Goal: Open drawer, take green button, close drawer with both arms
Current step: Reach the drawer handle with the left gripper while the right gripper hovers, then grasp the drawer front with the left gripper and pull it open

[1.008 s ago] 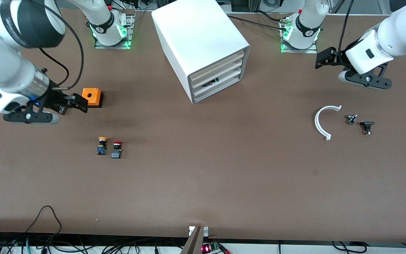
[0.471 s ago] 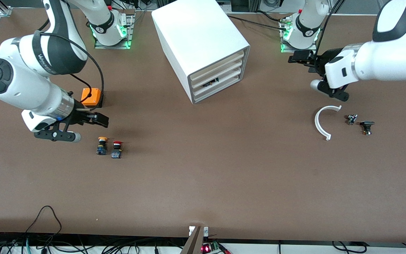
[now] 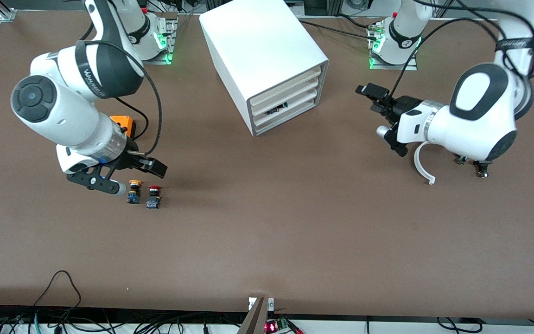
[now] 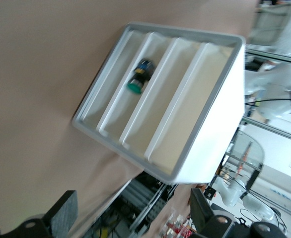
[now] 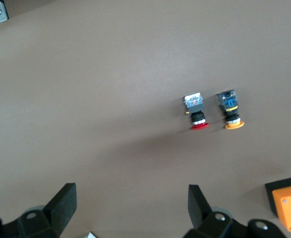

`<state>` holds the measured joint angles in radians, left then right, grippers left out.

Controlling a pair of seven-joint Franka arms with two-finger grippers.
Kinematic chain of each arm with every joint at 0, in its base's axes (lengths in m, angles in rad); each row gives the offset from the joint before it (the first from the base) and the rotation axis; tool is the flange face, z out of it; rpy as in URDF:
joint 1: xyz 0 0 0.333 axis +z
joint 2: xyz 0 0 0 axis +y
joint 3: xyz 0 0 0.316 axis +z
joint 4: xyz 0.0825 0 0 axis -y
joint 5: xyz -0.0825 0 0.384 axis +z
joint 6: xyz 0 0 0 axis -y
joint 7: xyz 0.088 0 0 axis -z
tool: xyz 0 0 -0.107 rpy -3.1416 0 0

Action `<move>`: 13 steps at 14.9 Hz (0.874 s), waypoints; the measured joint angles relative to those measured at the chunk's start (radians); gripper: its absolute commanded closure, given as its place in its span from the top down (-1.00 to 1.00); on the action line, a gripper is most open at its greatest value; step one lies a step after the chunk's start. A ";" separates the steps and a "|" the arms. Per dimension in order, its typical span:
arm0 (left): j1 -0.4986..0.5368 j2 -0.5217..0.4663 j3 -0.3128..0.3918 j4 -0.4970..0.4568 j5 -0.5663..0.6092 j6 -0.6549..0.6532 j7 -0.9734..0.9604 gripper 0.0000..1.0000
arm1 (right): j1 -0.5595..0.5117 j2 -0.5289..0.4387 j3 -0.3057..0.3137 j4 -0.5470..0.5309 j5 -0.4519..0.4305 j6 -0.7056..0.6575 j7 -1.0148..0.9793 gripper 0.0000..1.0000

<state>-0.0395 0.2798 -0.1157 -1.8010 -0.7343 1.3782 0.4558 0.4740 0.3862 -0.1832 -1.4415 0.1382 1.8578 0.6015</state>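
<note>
The worktop [image 3: 267, 241] is a flat brown matte surface. Cables run along its edge nearest the front camera, and both arm bases carry green lights.

A white boxy plastic cabinet [image 3: 262, 60] with four shallow tray drawers stands between the two bases. The left wrist view shows all four drawers pushed in. The small push button with a green mushroom cap [image 4: 139, 78] lies on its side in the second drawer up [image 4: 130, 94], in the white shallow tray.

Toward the right arm's end lie an orange square box with a round hole [image 3: 124, 124], a yellow-orange-capped push button [image 3: 133, 190] and a red-capped push button [image 3: 154, 196]. The two buttons lie side by side, nearer the front camera than the box.

Toward the left arm's end lie a white curved plastic bracket [image 3: 421, 166] and a small black component [image 3: 481, 169], both partly hidden by the arm.

The right claw [image 3: 149, 163] hovers over the worktop just beside the yellow-orange-capped button, fingers spread wide and empty.

The left claw [image 3: 376, 96] hangs over bare worktop beside the cabinet, pointed toward the drawer fronts, fingers spread wide and empty.
</note>
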 measured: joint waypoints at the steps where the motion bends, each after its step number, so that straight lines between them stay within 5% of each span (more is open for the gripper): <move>1: -0.001 0.010 0.000 -0.044 -0.043 0.042 0.085 1.00 | 0.011 0.014 0.000 0.024 -0.001 -0.011 0.046 0.99; 8: -0.004 0.009 -0.068 -0.386 -0.318 0.400 0.537 0.73 | 0.073 0.108 0.001 0.174 -0.001 -0.050 0.288 0.99; 13: -0.005 0.049 -0.088 -0.484 -0.411 0.469 0.793 0.58 | 0.100 0.152 0.018 0.244 0.011 -0.050 0.444 0.99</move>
<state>-0.0442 0.3285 -0.2037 -2.2849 -1.1457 1.8477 1.2486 0.5738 0.5382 -0.1656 -1.1971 0.1494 1.8075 1.0455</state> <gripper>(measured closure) 0.189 0.004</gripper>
